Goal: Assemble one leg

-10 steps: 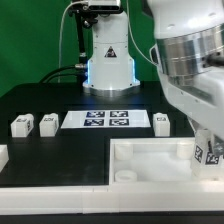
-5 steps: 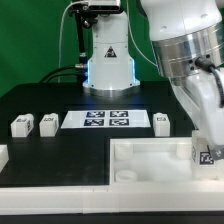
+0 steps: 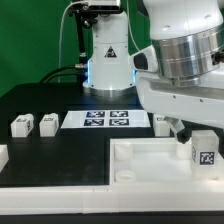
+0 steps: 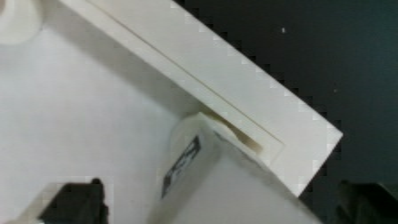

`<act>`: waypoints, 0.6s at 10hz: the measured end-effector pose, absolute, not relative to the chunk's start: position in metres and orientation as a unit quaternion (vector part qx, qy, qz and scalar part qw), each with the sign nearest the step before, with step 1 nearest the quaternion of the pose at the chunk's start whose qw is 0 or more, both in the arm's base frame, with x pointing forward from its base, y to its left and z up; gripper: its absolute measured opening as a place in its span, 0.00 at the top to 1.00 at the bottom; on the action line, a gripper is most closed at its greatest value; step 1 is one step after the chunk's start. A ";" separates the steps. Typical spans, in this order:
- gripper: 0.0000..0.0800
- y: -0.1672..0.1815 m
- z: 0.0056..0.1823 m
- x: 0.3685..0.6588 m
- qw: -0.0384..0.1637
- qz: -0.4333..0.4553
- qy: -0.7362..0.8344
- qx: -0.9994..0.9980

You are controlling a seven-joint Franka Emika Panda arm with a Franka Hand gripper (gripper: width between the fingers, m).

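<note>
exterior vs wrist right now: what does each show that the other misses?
Exterior only: the marker board, three loose legs on the table (two at the exterior view's left, one by the board's other end), and the arm's base. Wrist only: a close look along the panel's raised rim, with the dark fingertips at the frame edge. Both: the white panel and the tagged leg over it.

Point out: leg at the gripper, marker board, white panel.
leg [image 3: 205, 156], exterior view, tagged front face.
marker board [image 3: 106, 120], exterior view, middle tags.
white panel [image 3: 150, 152], exterior view, rear wall.
</note>
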State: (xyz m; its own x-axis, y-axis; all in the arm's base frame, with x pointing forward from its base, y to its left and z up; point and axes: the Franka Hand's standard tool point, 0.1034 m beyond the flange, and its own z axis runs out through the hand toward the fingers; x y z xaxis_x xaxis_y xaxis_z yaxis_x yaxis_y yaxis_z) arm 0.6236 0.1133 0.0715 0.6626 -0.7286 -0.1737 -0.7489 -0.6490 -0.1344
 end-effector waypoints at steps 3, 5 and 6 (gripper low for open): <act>0.19 0.112 0.071 0.625 0.080 0.022 0.201 -0.976; 0.19 0.118 0.070 0.625 0.065 0.005 0.072 -0.995; 0.20 0.118 0.071 0.625 0.067 0.007 0.098 -0.993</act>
State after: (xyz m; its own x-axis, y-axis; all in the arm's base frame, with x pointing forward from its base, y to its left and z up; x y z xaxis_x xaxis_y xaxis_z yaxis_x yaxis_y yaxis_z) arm 0.6250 0.1178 0.0705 0.9807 -0.1936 -0.0271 -0.1954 -0.9719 -0.1315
